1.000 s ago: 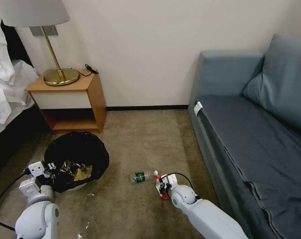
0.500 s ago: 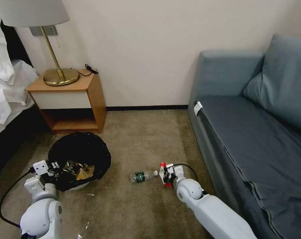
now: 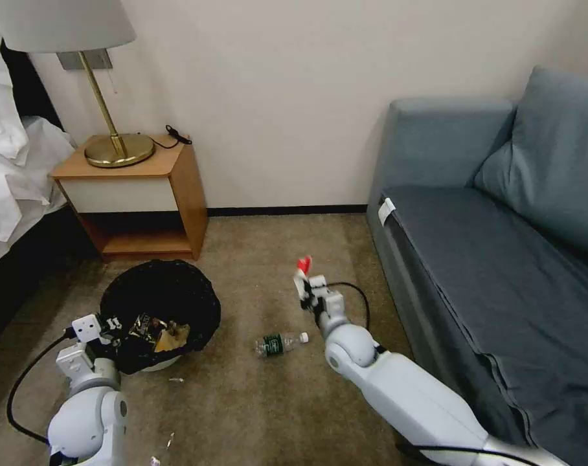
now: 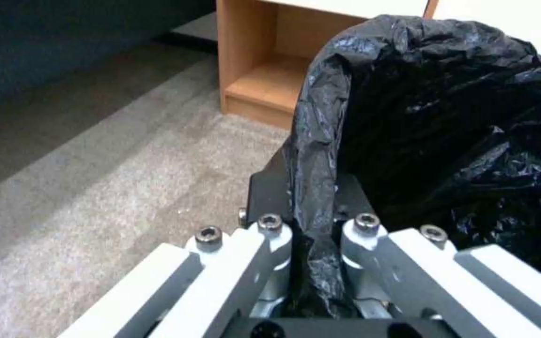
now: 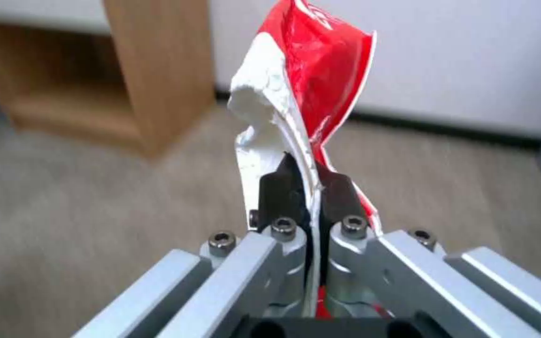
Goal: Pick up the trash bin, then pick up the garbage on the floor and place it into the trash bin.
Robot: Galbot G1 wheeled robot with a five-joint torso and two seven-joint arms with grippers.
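Right gripper (image 3: 302,282) has come up off the carpet (image 3: 255,408) since a second ago, carrying the packet (image 3: 303,265) with it; it was down beside the bottle (image 3: 280,342) then and now I see it raised in the air between the bin (image 3: 161,310) and the sofa (image 3: 501,259). Its jaws are clamped on the packet (image 5: 305,112), which sticks up red and white past the fingertips in my right wrist view. Bottle lies on its side on the carpet, just left of the right arm's elbow joint, well apart from the bin. Left gripper (image 3: 109,322) has shifted slightly right with the bin and pinches the black bag (image 4: 421,117) at the left rim; left wrist view shows the bag film squeezed between both pads. Bin sits in front of the nightstand (image 3: 138,194), with a gold wrapper (image 3: 146,323) and tan paper (image 3: 174,334) inside.
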